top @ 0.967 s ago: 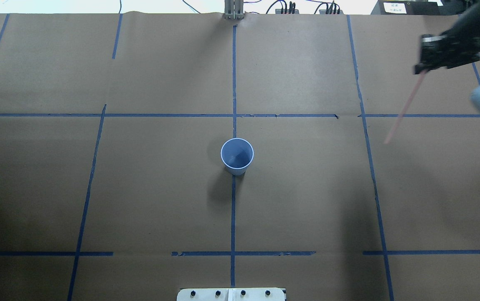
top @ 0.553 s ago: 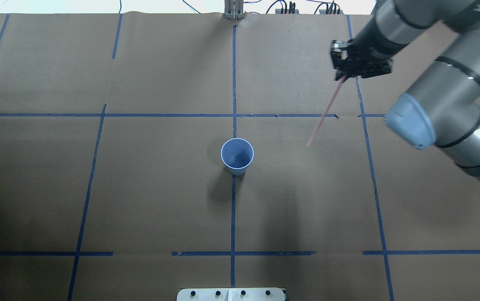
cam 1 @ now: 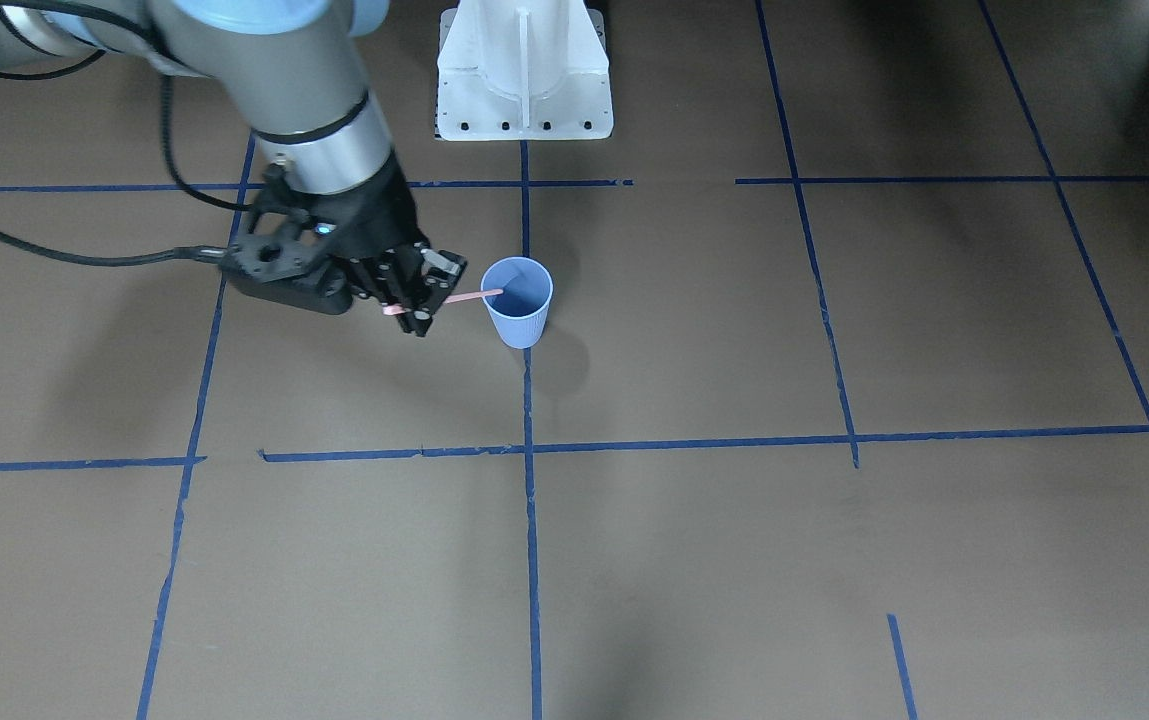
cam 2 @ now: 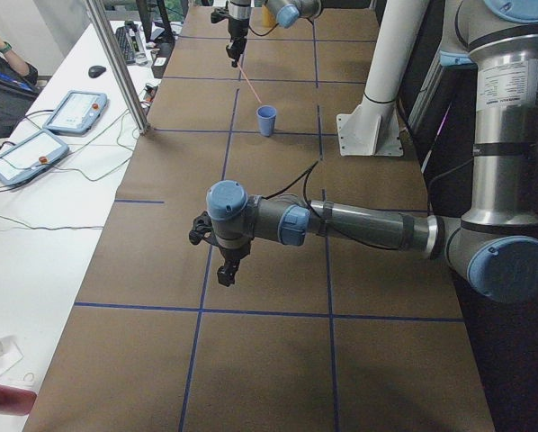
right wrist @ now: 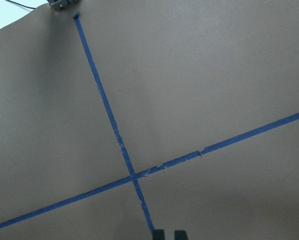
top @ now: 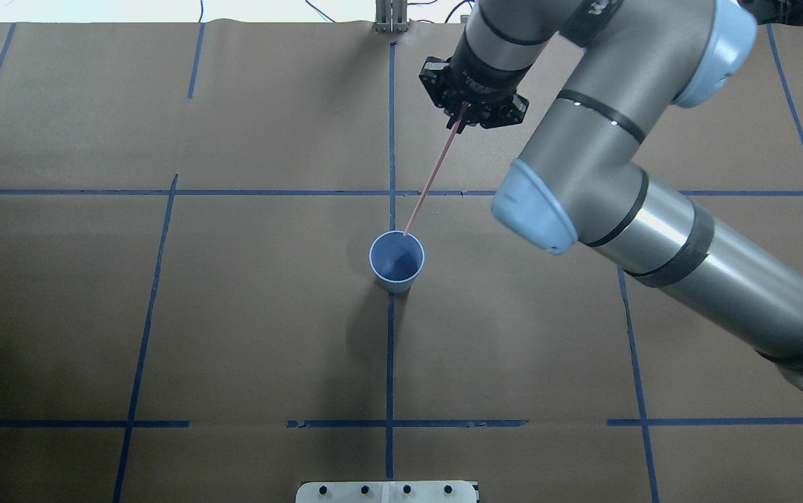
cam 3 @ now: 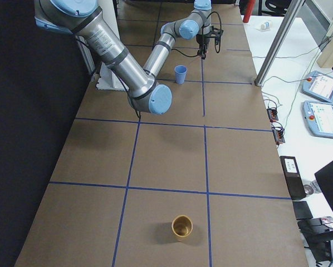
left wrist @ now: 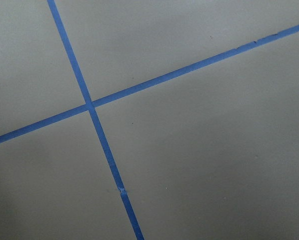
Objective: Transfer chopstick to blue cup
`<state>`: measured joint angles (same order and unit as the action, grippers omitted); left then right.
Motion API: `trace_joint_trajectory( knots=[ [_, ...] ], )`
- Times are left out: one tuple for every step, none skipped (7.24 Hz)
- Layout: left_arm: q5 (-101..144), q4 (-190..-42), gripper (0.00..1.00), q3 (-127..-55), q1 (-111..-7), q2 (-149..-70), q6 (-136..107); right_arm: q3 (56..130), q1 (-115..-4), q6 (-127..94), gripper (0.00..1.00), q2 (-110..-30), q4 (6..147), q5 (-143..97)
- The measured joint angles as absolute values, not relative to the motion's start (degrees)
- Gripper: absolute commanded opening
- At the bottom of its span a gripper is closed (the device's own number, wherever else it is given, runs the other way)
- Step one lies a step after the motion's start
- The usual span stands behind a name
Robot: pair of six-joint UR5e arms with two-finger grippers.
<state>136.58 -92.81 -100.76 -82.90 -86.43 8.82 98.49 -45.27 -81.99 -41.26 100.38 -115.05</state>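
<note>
The pale blue ribbed cup (top: 397, 260) stands upright at the table's middle, also in the front view (cam 1: 519, 305). My right gripper (top: 463, 115) is shut on the upper end of a thin pinkish-red chopstick (top: 433, 176), which slants down toward the cup. The stick's lower tip is at the cup's far rim, over the opening in the front view (cam 1: 469, 295). The right gripper (cam 1: 419, 305) is just beside the cup there. My left gripper (cam 2: 228, 270) hangs over bare table far from the cup; I cannot tell if it is open.
The white robot base plate (cam 1: 524, 80) sits in front of the cup. A brown cup (cam 3: 182, 227) stands at the table's right end. A metal post (cam 2: 116, 63) and a side table with tablets (cam 2: 35, 148) lie beyond the far edge.
My right arm has swung left from the table's right edge toward the middle with the chopstick. The stick's lower tip has gone from bare table to the cup's rim.
</note>
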Motion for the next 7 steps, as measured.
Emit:
trace_joint_trajectory(
  knots=[
    [136.6,-92.8,1.00,-100.8,-82.9,-86.5,8.8,98.1,-43.8,-82.4,0.00,-40.9,100.5,-113.7],
    [136.6,-92.8,1.00,-100.8,-82.9,-86.5,8.8,98.0,-42.4,-82.9,0.00,-41.0,100.6,-112.7],
    [136.6,-92.8,1.00,-100.7,-82.9,-86.6,8.8,97.8,-40.7,-83.9,0.00,-41.0,100.6,-111.1],
    [136.6,-92.8,1.00,-100.6,-82.9,-86.6,8.8,97.6,-39.2,-84.5,0.00,-41.2,100.6,-109.4],
    [136.6,-92.8,1.00,-100.6,-82.9,-86.6,8.8,97.5,-38.1,-84.8,0.00,-41.4,100.6,-108.3],
    [136.6,-92.8,1.00,-100.5,-82.9,-86.6,8.8,97.1,-37.2,-84.9,0.00,-41.7,100.5,-107.1],
    [136.6,-92.8,1.00,-100.3,-82.9,-86.7,8.9,96.5,-36.5,-84.9,0.00,-41.8,100.3,-106.0]
  ],
)
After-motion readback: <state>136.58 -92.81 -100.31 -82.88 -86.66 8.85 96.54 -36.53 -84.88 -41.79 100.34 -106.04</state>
